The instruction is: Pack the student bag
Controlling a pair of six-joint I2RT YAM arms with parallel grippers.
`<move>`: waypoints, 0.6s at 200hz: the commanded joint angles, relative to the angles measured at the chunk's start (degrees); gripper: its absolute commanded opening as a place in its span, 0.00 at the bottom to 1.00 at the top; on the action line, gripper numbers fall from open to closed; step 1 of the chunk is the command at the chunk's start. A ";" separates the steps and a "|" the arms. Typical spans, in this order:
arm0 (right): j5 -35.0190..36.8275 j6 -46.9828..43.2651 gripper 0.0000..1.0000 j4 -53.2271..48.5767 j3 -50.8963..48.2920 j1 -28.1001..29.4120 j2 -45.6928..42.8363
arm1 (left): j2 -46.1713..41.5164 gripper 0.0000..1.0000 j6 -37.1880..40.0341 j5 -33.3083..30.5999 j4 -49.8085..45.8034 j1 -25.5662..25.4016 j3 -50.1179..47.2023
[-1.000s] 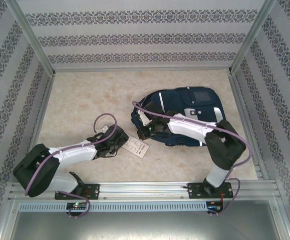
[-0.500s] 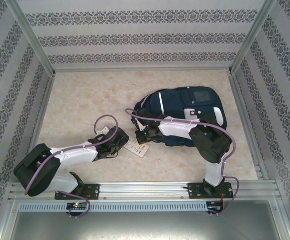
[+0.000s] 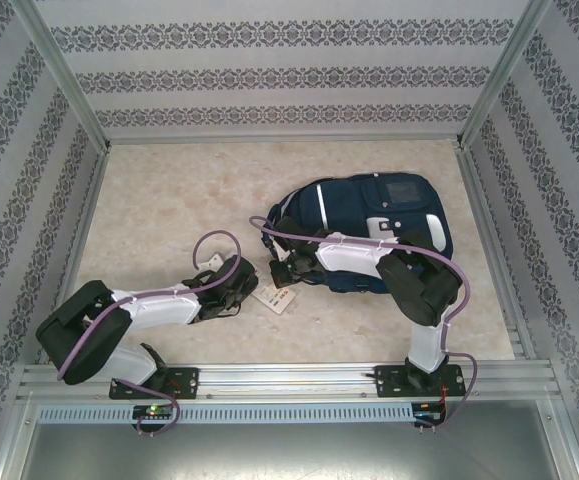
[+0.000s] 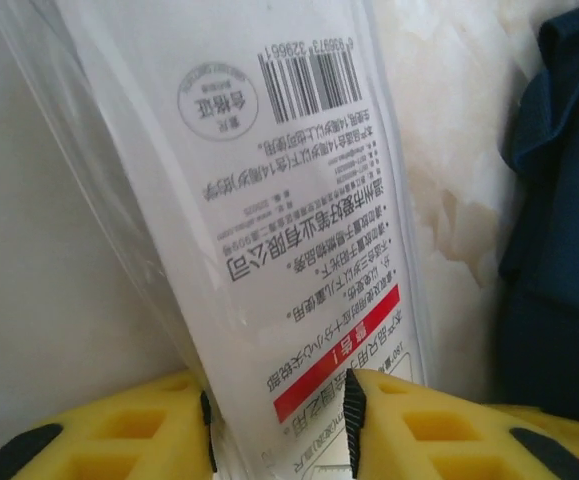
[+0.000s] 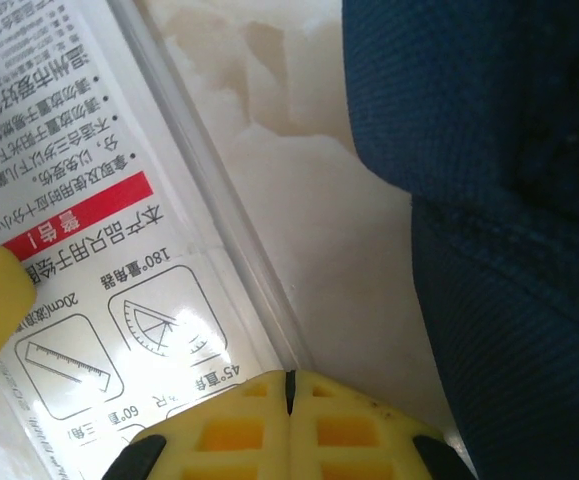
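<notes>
Beside the bag [image 3: 379, 215], our right gripper [image 5: 289, 390] has come down, pressed together. Left gripper [image 4: 281, 397] is closing on the ruler packet [image 4: 269, 230]; we load next.

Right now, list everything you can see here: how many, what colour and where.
backpack: one, navy blue with white stripes, right half of the table.
packet: one, clear plastic over a white printed card with a red band, beside the backpack's near left corner.
table: one, beige marbled.
walls: three, white with grey patterned bands, around the table.
cables: two, purple, one along each arm.
left gripper: yellow fingers part open, closing on the packet.
right gripper: yellow fingers shut, over the packet's edge.
</notes>
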 commanded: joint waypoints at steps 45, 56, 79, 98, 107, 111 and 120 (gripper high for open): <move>0.26 0.54 0.02 -3.93 2.48 -0.21 -5.70 | -2.67 0.02 1.57 -3.66 1.15 -0.59 1.77; 1.42 -0.11 0.11 -5.59 3.80 -0.46 -7.85 | -4.26 0.01 1.61 -4.63 -0.78 -0.55 1.79; 5.83 -1.45 0.21 -10.01 7.40 -1.08 -11.34 | -8.44 0.00 2.85 -6.23 -5.42 -0.46 2.31; 12.11 -2.72 0.29 -13.42 9.94 -1.90 -12.87 | -11.31 0.00 5.27 -7.27 -11.41 -0.20 4.49; 16.00 -3.70 0.35 -15.15 11.37 -2.21 -12.86 | -12.32 0.00 6.64 -7.43 -13.85 0.06 5.86; 17.84 -4.05 0.37 -16.03 12.07 -2.43 -12.61 | -12.65 0.00 7.16 -7.54 -15.02 0.09 6.45; 20.65 -5.07 0.37 -17.82 13.65 -2.95 -11.72 | -13.37 0.00 8.49 -7.54 -16.41 0.24 7.37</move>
